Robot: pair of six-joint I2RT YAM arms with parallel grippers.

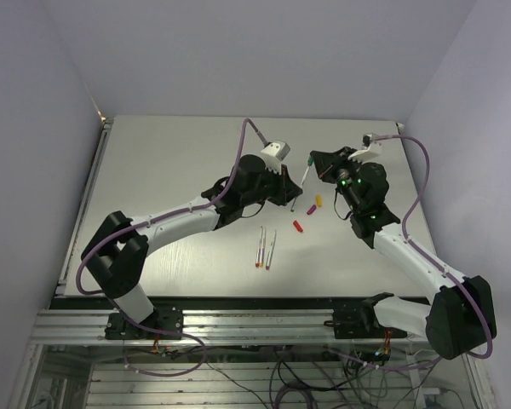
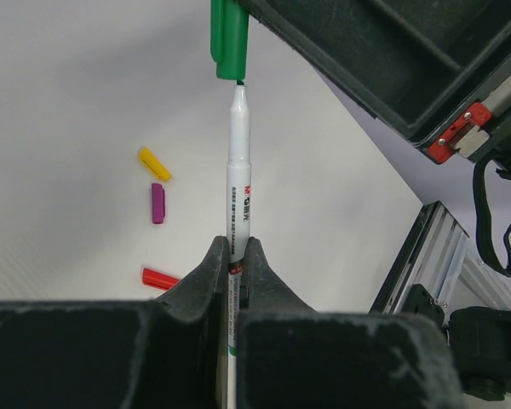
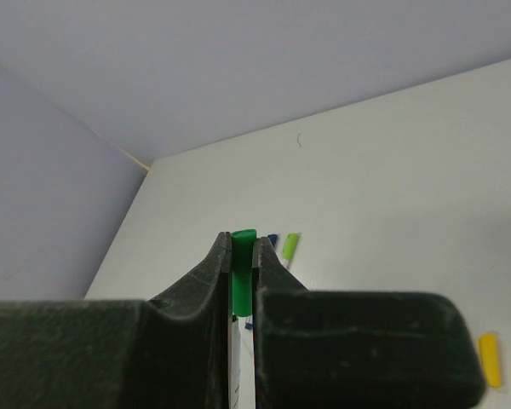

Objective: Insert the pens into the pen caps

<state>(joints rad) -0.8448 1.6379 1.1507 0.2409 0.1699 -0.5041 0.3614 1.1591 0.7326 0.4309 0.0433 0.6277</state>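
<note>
Three spare pens [image 1: 260, 247] lie side by side mid-frame overhead, long axes near vertical. Left gripper [image 2: 235, 251] pinches a smooth white pen [image 2: 238, 170], tip pointing straight up the wrist view, right at the mouth of a glossy green cap [image 2: 230, 38]. Stubby yellow, purple and red caps [image 2: 157, 203] sit lower left on the matte table [image 2: 68, 102]. Right gripper [image 3: 241, 251] is clamped on that green cap.

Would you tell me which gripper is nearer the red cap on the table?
Left. The left gripper, clamping a pen, hangs just beyond the red cap; the right gripper, pinching a green cap, sits farther back.
</note>
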